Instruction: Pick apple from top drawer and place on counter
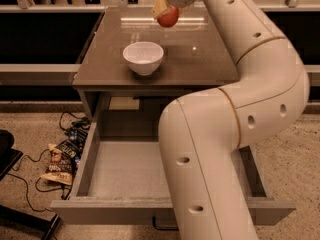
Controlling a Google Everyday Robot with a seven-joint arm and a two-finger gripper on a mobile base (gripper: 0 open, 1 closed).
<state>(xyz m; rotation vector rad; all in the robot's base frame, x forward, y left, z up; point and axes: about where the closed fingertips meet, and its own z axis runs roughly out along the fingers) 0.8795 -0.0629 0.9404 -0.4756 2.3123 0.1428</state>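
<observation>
The gripper (165,10) is at the top centre, above the far part of the counter (205,54), shut on the red apple (168,17), which it holds above the glossy top. The white arm runs from the lower middle up and over to the gripper. The top drawer (125,169) is pulled open below the counter; its visible inside is mostly bare, with a pale flat piece at the back, and the arm hides its right part. Its dark handle (160,226) shows at the bottom edge.
A white bowl (143,57) stands on the counter's front left. Cables and snack packets (61,159) lie on the floor left of the drawer. A dark object (7,149) sits at the far left. Pale ledges (35,74) run at both sides.
</observation>
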